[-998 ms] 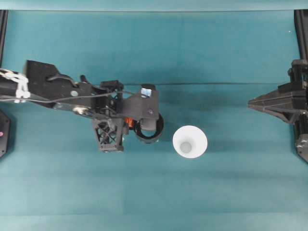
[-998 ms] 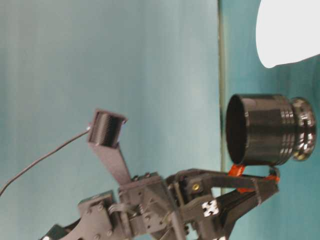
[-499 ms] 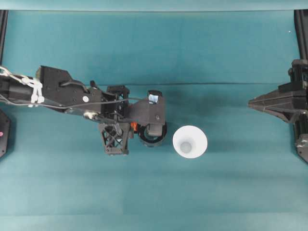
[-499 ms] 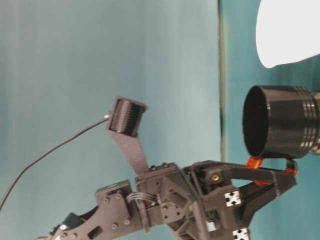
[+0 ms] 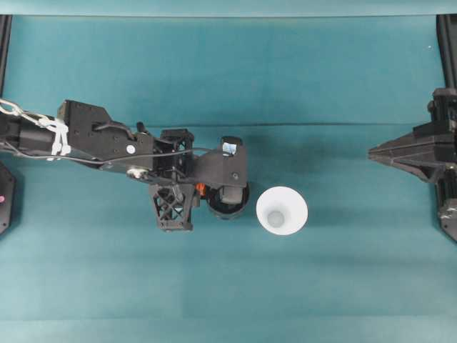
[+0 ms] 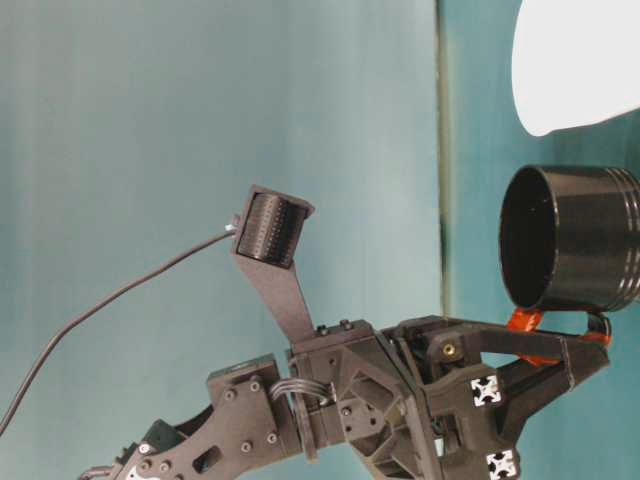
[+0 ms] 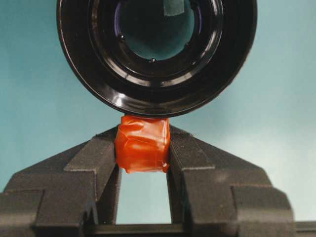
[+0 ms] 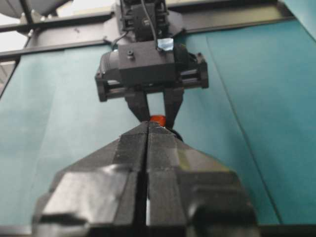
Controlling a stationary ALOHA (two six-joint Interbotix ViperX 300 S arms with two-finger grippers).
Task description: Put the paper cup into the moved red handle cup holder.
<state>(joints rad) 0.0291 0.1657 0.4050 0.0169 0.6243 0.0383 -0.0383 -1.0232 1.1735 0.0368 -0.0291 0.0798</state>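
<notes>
Overhead view: left gripper [image 7: 143, 150] pinches the red handle cup holder [image 7: 157, 52] by its tab, just left of the paper cup [image 5: 282, 210]. Right gripper [image 8: 146, 148] sits closed, far right. Next, I'd say: release, fetch cup.

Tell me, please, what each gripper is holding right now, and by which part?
The left gripper holds the red handle cup holder by its red-orange handle tab, pinched between both fingers. The right gripper is shut and holds nothing.

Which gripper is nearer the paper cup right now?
Left. The left gripper holds the red handle cup holder beside the paper cup; the right gripper sits at the table's edge.
</notes>
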